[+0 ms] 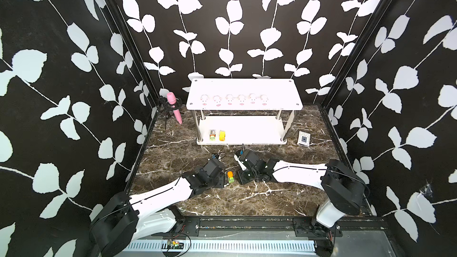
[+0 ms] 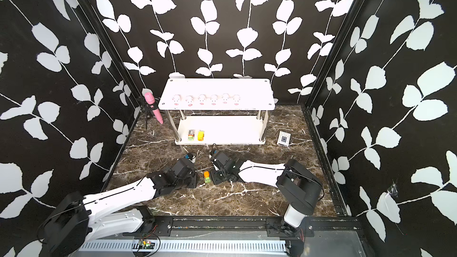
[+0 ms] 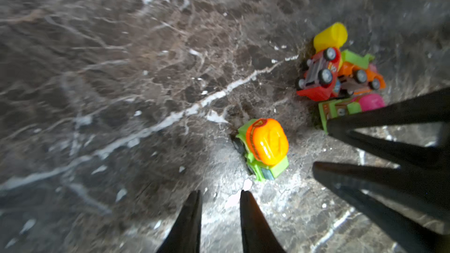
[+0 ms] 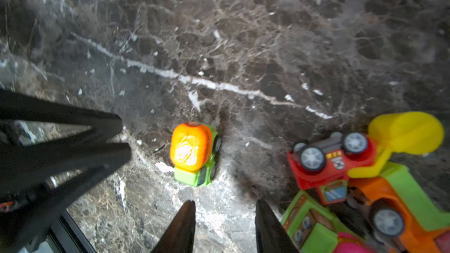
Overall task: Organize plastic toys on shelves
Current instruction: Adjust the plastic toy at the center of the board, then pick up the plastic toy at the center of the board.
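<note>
Pink at the far left: a microphone (image 1: 174, 107) leans in a black stand at the back of the dark marble counter (image 1: 173, 159). My left arm (image 1: 158, 194) reaches low from the near corner, wrist tipped down. In its wrist view the left pincer (image 3: 220, 197) has its tips parted with nothing between them, just short of an orange-and-green mixer truck (image 3: 264, 148) standing on the counter.

Against the back wall, the shelves (image 1: 243, 86) carry six pale pigs (image 1: 229, 99) in one row along the front of the top board. At the bottom board's left end sit a green-and-white vehicle (image 1: 212, 135) and a yellow vehicle (image 1: 222, 135), close together.

The right arm (image 1: 296, 172) lies almost level, coming in from the near right. The right pincer (image 4: 225, 205) is likewise spread and empty over bare counter near the mixer. Just beside it three toys lie heaped: a red vehicle (image 4: 328, 161) wheels-up with a yellow roller, an orange vehicle (image 4: 379, 191) and a green-and-pink vehicle (image 4: 314, 229). Their stickers are too blurred to read.

Far right, a white-and-blue card box (image 1: 303, 139) lies flat, its print too small to read.
</note>
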Available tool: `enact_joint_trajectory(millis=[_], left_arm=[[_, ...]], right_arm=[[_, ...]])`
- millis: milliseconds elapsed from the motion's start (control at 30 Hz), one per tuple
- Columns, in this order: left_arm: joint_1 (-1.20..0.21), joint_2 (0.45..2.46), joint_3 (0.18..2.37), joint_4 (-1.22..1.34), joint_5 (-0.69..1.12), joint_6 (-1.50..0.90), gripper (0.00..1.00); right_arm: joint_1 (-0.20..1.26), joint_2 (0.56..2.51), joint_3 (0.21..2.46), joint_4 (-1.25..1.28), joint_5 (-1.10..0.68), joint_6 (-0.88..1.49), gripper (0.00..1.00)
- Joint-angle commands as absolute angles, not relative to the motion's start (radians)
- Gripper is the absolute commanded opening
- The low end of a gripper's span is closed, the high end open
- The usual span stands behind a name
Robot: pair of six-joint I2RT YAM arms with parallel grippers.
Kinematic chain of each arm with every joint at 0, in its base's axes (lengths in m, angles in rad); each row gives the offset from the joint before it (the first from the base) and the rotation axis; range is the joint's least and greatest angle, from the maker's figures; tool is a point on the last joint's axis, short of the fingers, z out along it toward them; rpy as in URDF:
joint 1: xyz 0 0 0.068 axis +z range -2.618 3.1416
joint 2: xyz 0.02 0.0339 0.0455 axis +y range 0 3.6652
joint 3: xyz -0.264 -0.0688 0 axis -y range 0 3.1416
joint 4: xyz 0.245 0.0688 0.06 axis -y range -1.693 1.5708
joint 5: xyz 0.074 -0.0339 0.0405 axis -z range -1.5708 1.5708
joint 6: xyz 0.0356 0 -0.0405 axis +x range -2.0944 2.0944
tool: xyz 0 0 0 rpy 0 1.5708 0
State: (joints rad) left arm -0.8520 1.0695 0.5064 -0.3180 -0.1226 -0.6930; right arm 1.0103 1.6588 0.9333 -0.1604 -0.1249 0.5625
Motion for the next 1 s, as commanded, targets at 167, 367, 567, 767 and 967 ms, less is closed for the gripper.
enact_joint_trajectory(millis=[167, 367, 567, 767, 967], left_arm=[[-0.799, 0.898, 0.484, -0.522, -0.268, -0.77, 0.36], [-0.77, 0.831, 0.455, -0.531, -0.258, -0.776, 0.38], [-0.77, 0.826, 0.444, -0.503, -0.225, -0.756, 0.37], [-0.77, 0.828, 0.424, -0.47, -0.199, -0.753, 0.37], [-0.77, 0.833, 0.415, -0.461, -0.19, -0.749, 0.36]], right_arm=[[1.093, 1.713, 0.969, -0.144, -0.001, 0.552, 0.57], [1.115, 1.757, 1.008, -0.145, 0.044, 0.57, 0.58], [1.12, 1.797, 1.04, -0.146, 0.066, 0.575, 0.55], [1.123, 1.838, 1.075, -0.149, 0.058, 0.576, 0.55], [1.124, 1.865, 1.1, -0.156, 0.072, 0.592, 0.42]])
